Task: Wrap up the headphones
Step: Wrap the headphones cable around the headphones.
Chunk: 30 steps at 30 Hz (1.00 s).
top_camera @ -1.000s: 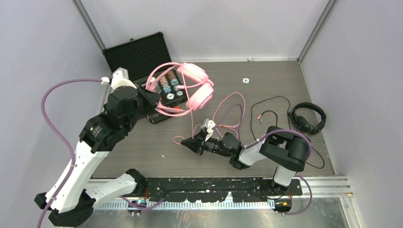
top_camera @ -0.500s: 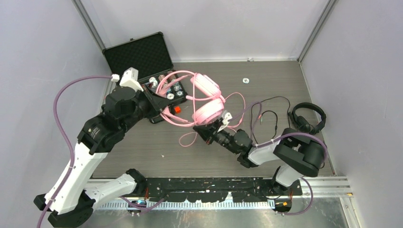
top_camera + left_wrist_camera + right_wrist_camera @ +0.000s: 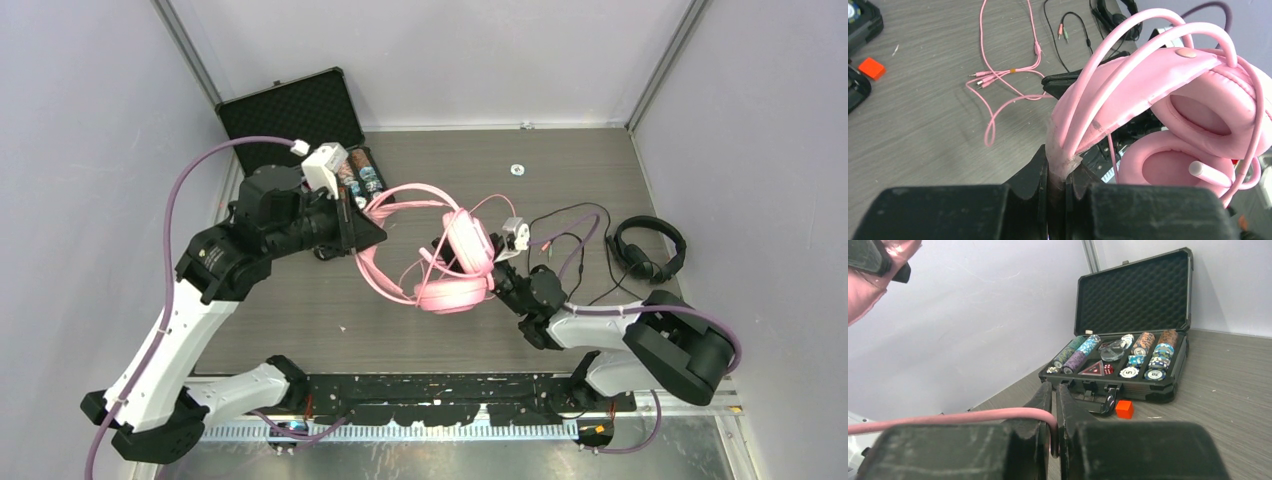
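The pink headphones (image 3: 452,270) hang in the air over the middle of the table. My left gripper (image 3: 376,237) is shut on their headband, and the left wrist view shows the band (image 3: 1108,95) pinched between the jaws with both ear cups (image 3: 1193,110) beyond. My right gripper (image 3: 500,275) reaches in under one ear cup from the right and is shut on the pink cable (image 3: 973,416). More pink cable (image 3: 998,95) lies looped on the table. The black headphones (image 3: 648,248) lie at the right edge, with their thin black cable (image 3: 570,225) trailing left.
An open black case (image 3: 290,115) with poker chips (image 3: 1130,360) stands at the back left. A small red cube (image 3: 1124,409) lies in front of it. A small white disc (image 3: 517,169) lies at the back of the table. Walls close in left, right and back.
My left gripper carried the pink headphones from beside the case rightwards to the table's middle. My right gripper moved right and back with the pink cable, ending under one ear cup.
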Available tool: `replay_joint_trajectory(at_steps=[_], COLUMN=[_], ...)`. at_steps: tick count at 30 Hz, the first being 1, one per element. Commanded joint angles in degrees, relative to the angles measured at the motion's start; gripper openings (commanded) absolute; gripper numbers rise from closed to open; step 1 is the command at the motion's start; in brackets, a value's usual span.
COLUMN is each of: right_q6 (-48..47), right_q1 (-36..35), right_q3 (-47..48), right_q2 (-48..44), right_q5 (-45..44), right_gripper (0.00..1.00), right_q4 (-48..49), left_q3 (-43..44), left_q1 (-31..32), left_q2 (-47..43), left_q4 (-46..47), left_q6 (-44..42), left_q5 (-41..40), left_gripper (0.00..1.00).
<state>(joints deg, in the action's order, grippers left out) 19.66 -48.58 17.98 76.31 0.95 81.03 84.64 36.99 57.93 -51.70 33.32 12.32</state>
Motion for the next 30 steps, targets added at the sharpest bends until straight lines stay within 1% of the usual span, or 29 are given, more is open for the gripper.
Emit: replay_joint_trajectory(at_steps=[1,5,7,8,10,11,13,15,18,21,23,26,28,30], right_q6=[-0.62,-0.79,-0.80,-0.82,-0.72,-0.38,1.60,4.66,7.39,8.77,8.65,8.15,8.70,9.94], right_q1=[1.53,1.88,1.99,2.12,2.40,2.62,3.34,3.82,3.83,3.81,3.84,3.89,3.84,3.88], right_q3=[-0.35,-1.04,-1.65,-1.95,-2.54,-2.80,-3.42,-3.88,-2.74,0.83,4.12,8.96,12.16,14.74], right_q2=[-3.16,-4.73,-5.52,-5.90,-6.68,-7.23,-9.20,-13.11,-19.32,-26.90,-31.97,-37.69,-40.07,-41.10], right_q5=[-3.56,-3.11,-2.65,-2.36,-1.75,0.10,1.47,2.33,5.00,6.33,5.92,6.27,7.52,10.07], right_gripper=[0.14,0.17,0.18,0.16,0.09,0.06,0.01,0.00,0.00,0.00,0.01,0.01,0.01,0.01], right_q4=[1.36,1.33,1.32,1.38,1.37,1.14,-0.33,-4.38,-16.53,-33.36,-46.32,-62.98,-70.43,-75.52], left_q3=[5.66,7.99,8.98,9.42,10.14,10.56,11.32,11.91,10.81,8.73,7.84,7.56,7.35,6.73], left_q1=[0.19,0.15,0.08,-0.03,-0.13,-0.12,-0.12,-0.13,-0.11,-0.12,-0.11,-0.11,-0.08,-0.16], left_q2=[0.17,2.41,3.44,3.84,4.49,4.77,5.12,5.40,5.12,4.72,4.80,5.88,6.73,6.98], left_q4=[-1.58,-5.07,-6.76,-7.39,-8.62,-9.46,-11.01,-12.67,-13.68,-14.34,-14.90,-17.20,-18.67,-18.51], left_q6=[-6.43,-11.26,-12.66,-13.53,-16.08,-18.44,-23.47,-31.84,-44.38,-54.42,-59.37,-65.41,-69.60,-72.42], left_q5=[12.17,15.40,15.79,16.25,17.52,18.03,17.36,16.97,16.65,14.70,11.66,9.78,8.65,6.52], left_gripper=[0.00,0.00,0.00,0.00,0.00,0.00,0.00,0.00,0.00,0.00,0.00,0.00,0.00,0.00])
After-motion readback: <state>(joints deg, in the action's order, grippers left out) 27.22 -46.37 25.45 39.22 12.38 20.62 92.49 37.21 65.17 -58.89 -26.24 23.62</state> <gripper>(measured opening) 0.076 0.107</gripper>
